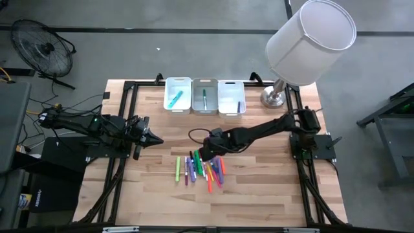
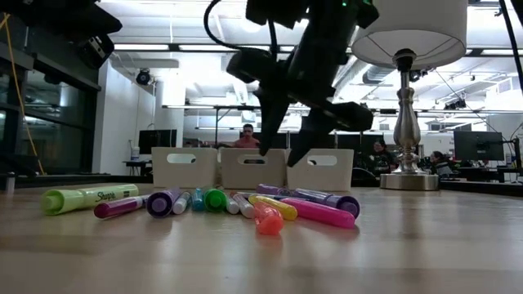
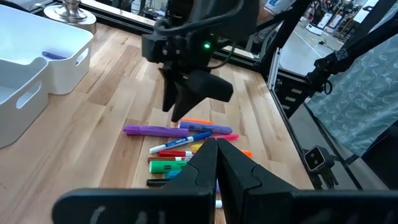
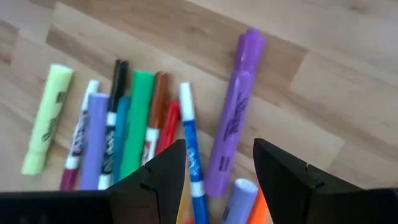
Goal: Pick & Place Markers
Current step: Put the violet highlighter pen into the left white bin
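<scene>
The markers (image 1: pixel 200 169) lie in a loose row on the table (image 1: pixel 272 194), well in front of the 3 white bins (image 1: pixel 205 96) at the table's far edge. The right gripper (image 1: pixel 206 154) hangs just above the pile's far end, jaws spread and empty. In its wrist view the purple marker (image 4: pixel 233 118) lies in line with the gap between the fingers (image 4: pixel 283 171), a blue pen (image 4: pixel 191 143) close beside it.

To do the pick well, it should probably centre on 1 marker only, drop straight down so the fingers straddle the barrel, and close near the middle. The risk I see is pinching 2 neighbours at once.

The left gripper (image 1: pixel 154 138) waits closed, near the pile on the left arm's side, holding nothing.
</scene>
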Controlling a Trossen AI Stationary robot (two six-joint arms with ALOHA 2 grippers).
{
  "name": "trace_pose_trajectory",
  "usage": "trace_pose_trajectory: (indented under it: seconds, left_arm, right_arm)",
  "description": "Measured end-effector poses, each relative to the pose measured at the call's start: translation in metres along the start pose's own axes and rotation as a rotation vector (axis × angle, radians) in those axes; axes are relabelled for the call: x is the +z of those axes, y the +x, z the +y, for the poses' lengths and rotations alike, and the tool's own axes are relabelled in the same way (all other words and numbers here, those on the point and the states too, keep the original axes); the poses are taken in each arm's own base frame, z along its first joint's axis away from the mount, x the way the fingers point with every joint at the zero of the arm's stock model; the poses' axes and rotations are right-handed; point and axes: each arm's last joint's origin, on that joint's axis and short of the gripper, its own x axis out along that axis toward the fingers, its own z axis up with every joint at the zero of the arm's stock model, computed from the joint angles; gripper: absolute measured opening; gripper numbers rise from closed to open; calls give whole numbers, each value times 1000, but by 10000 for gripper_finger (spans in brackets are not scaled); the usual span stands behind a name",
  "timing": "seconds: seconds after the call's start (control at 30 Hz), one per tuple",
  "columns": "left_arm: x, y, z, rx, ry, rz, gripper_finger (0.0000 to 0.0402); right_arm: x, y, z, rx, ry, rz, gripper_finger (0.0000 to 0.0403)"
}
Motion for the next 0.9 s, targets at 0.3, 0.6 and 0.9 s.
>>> trace_pose_trajectory:
  seconds: [0.3,0.6,0.9]
  left_arm:
    - [0,0,0,2,0,-1,1]
    - [0,0,0,6,1,-1,1]
    - [-1,0,0,-3,1,9,1]
  right_arm:
    - [24,-22,32,3,-91,-77,175]
    - [44,-10,49,-240,-92,105,152]
    - [39,25,44,-299,-101,225,143]
